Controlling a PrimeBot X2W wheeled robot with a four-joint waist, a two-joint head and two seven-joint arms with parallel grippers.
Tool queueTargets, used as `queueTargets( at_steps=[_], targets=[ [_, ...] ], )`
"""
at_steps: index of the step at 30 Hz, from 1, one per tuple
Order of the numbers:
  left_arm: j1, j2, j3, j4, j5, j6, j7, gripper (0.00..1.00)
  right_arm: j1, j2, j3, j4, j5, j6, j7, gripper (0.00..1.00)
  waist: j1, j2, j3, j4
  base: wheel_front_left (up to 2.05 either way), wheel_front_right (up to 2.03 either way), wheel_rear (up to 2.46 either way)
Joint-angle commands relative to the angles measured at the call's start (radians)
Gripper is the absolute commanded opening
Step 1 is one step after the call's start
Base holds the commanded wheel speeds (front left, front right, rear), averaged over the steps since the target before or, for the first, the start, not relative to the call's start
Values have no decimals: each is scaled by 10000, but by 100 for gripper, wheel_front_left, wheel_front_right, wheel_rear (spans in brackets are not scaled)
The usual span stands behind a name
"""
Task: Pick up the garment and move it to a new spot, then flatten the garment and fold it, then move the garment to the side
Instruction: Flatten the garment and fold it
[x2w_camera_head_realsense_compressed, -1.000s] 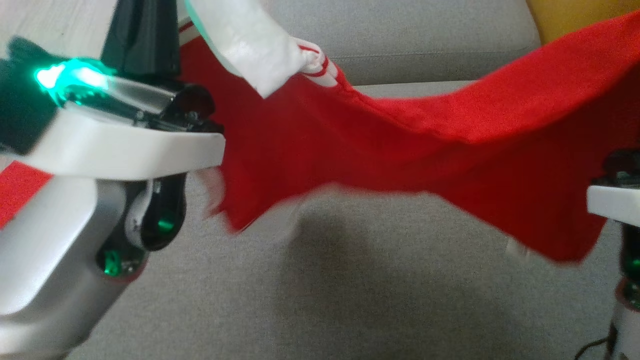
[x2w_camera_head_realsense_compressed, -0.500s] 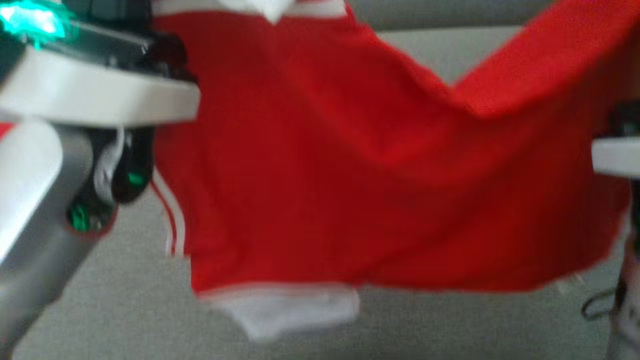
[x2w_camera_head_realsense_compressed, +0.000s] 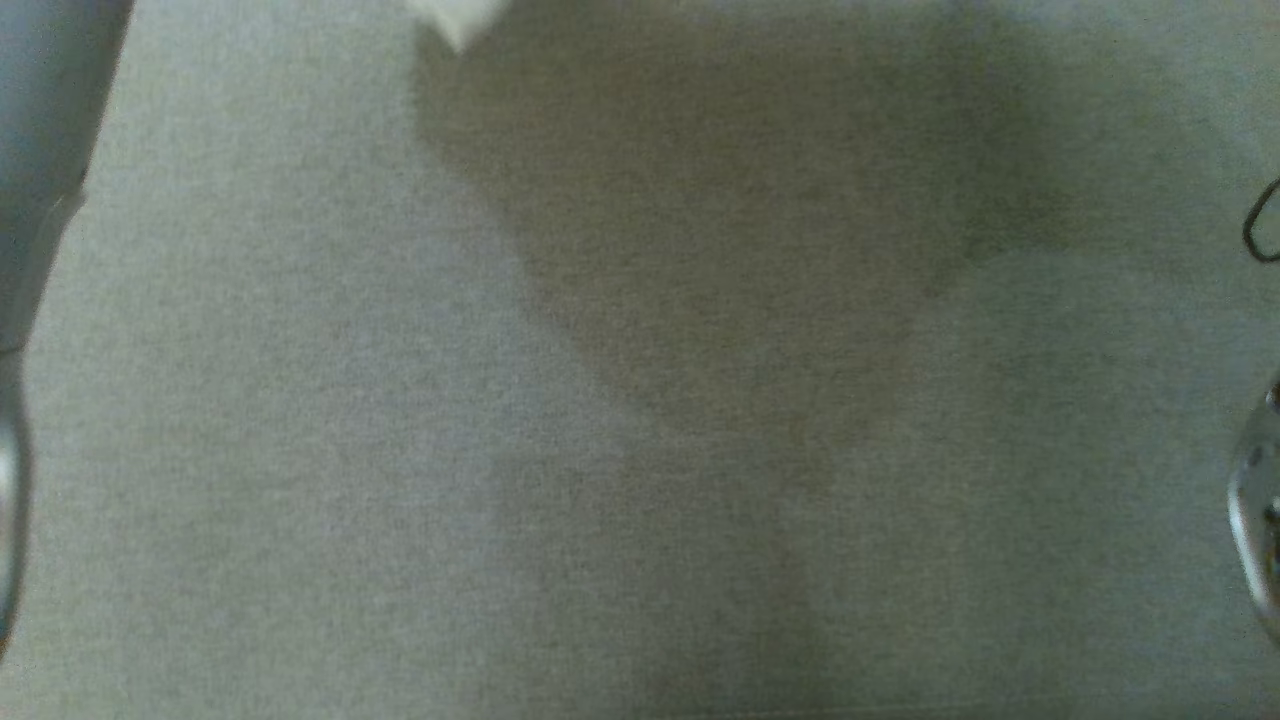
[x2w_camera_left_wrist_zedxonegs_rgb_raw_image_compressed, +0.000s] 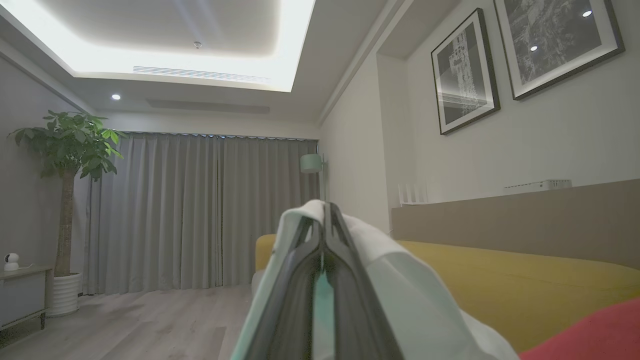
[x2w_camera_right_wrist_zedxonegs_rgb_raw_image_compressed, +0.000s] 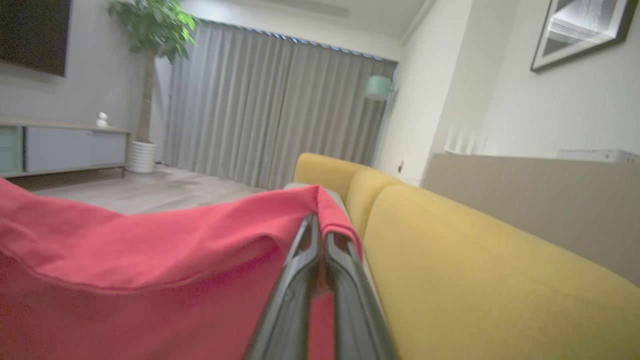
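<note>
The left gripper (x2w_camera_left_wrist_zedxonegs_rgb_raw_image_compressed: 326, 220) had its jaws pressed together on a white part of the garment (x2w_camera_left_wrist_zedxonegs_rgb_raw_image_compressed: 400, 280), with cloth wrapped round both fingers. The right gripper (x2w_camera_right_wrist_zedxonegs_rgb_raw_image_compressed: 320, 225) was clamped in the same way on a red edge of it. The fold there draped over the fingertips, and the red body sagged away to that view's left. The garment hung between the two, lifted off the grey seat (x2w_camera_head_realsense_compressed: 250, 400). In the head view only a white corner of it poked in at the top edge, above a broad shadow on the seat. A pale forearm (x2w_camera_head_realsense_compressed: 40, 150) ran down that view's left edge. Beyond the grippers rose the yellow backrest (x2w_camera_right_wrist_zedxonegs_rgb_raw_image_compressed: 475, 270), then a plant (x2w_camera_left_wrist_zedxonegs_rgb_raw_image_compressed: 70, 150), and farthest off the grey curtains (x2w_camera_left_wrist_zedxonegs_rgb_raw_image_compressed: 200, 210).
</note>
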Motion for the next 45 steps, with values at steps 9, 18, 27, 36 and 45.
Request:
queueTargets(
  at_steps=[9, 18, 27, 36, 45],
  targets=[
    [-282, -1035, -30, 2559, 190, -1076, -1119, 0, -912, 638, -603, 3563, -1182, 77, -1660, 0, -4, 0, 1274, 499, 0, 0, 0],
    [1790, -1506, 680, 2639, 565, -2030, -1230, 0, -283, 964, -930, 5874, -1118, 77, -3238, 0, -4, 0, 1743, 715, 0, 0, 0],
    [5026, -1333, 1975, 708, 1290, -2339, -1233, 0, 1319, 1052, -1161, 5890, -179, 77, -3951, 0, -4, 0, 745, 641, 0, 0, 0],
    [8819, -1174, 2309, -1396, 1572, -2194, -1233, 0, 4426, 1183, -949, 4029, 684, 77, -4020, 0, -4, 0, -1048, 657, 0, 0, 0],
    [13125, -539, 2199, -3846, 1268, -1236, -976, 0, 9120, 1334, -1359, 89, 1635, 77, -3018, 0, -4, 0, -2458, 748, 0, 0, 0]
  ],
)
